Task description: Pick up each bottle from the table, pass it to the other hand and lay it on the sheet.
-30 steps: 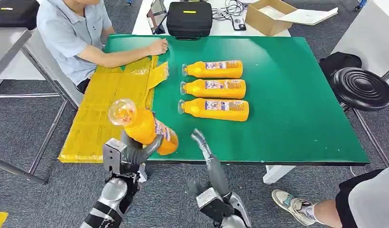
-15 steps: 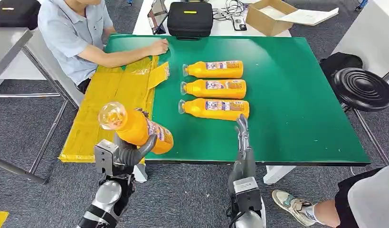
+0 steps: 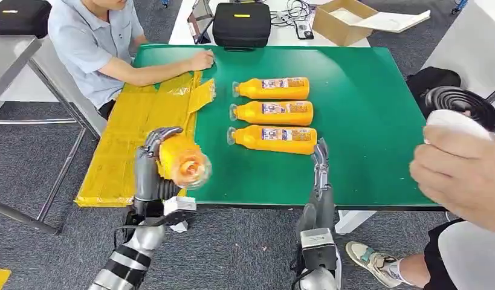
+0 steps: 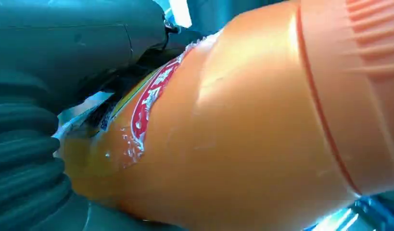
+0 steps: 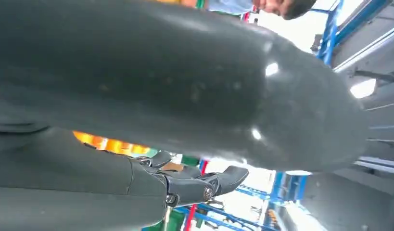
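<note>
Since the bottle (image 3: 179, 162) has to end up lying flat on the yellow sheet (image 3: 136, 130), my left hand (image 3: 153, 166) grips it over that sheet's near edge. My right hand (image 3: 321, 163), fingers straight and empty, rises just by three bottles (image 3: 272, 113) beside the sheet on the green table (image 3: 365, 121). Grey carpet (image 3: 27, 163) beyond; a person sits at the sheet's far side.
</note>
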